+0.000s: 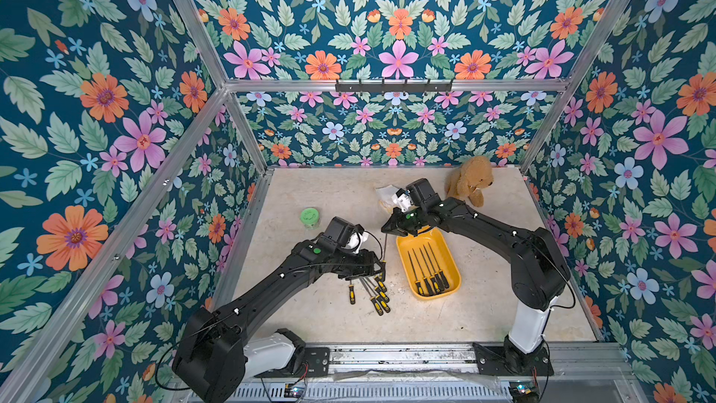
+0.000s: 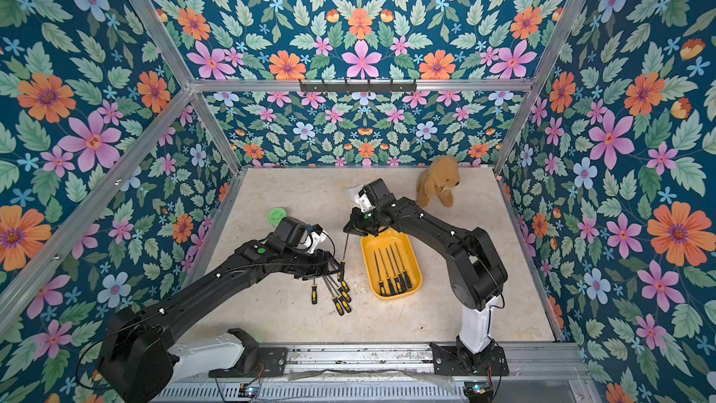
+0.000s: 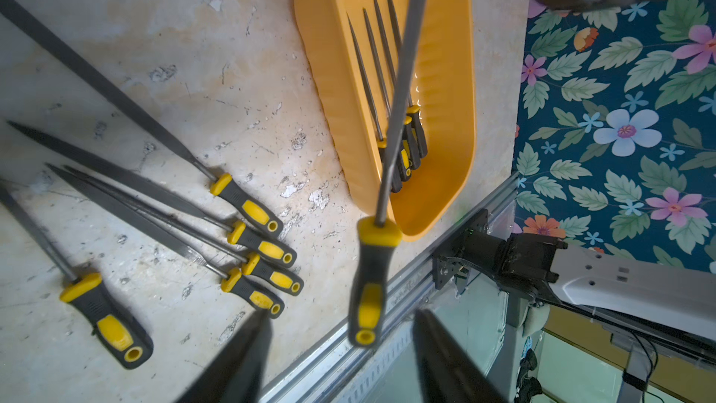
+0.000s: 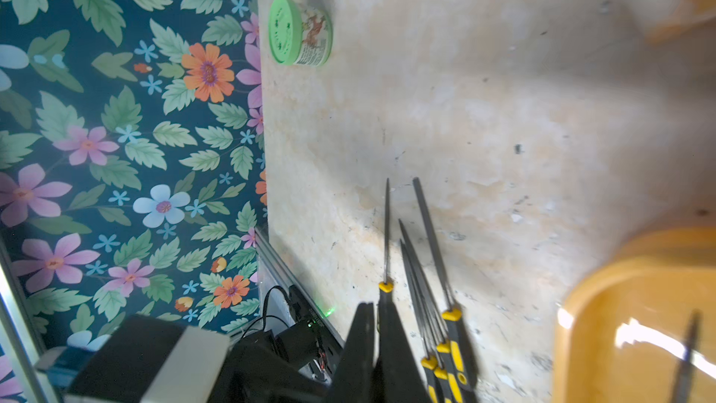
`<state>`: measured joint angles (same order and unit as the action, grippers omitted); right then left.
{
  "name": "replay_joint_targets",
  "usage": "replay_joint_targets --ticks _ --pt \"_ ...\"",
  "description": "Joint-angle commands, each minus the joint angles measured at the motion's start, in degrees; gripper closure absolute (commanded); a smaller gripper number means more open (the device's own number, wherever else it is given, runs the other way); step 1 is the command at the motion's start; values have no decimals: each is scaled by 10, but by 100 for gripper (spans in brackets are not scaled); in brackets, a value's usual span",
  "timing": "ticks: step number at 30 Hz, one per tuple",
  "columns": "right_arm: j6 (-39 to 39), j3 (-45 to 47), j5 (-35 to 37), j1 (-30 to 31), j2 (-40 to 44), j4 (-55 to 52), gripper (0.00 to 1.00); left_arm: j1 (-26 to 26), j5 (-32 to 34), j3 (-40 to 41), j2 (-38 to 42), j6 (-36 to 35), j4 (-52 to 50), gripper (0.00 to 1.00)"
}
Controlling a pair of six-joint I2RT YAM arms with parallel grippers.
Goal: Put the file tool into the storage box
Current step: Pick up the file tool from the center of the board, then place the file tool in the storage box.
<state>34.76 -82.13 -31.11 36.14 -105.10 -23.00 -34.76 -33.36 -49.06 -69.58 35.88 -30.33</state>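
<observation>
The file tool (image 3: 371, 265) hangs blade-up over the bench (image 1: 484, 304), just beside the storage box (image 1: 441, 246). The right gripper (image 1: 387, 229) is clamped on its thin tip. The left gripper (image 3: 343, 317) stands apart around the handle. The file is probably light, stiff and slick at the blade, so it may swing; the rubbery handle looks the surer hold.

Yellow-orange box (image 1: 449, 261); files (image 1: 382, 296) with black-and-yellow handles; green lid (image 1: 309, 215) left of centre; tan dog (image 1: 467, 180); teal floral walls (image 1: 116, 71); mottled beige table (image 1: 329, 195).
</observation>
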Motion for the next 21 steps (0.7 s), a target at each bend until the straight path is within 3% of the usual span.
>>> replay_joint_targets --ticks 1,8,21 --pt "-76 -29 92 -21 14 -140 100 8 27 -12 -3 10 -8 5" --pt "-163 -112 284 -27 -15 -324 100 15 70 -20 -19 7 -28 3" --pt "-195 -82 312 25 -82 -299 100 16 136 18 -21 35 -15 3"
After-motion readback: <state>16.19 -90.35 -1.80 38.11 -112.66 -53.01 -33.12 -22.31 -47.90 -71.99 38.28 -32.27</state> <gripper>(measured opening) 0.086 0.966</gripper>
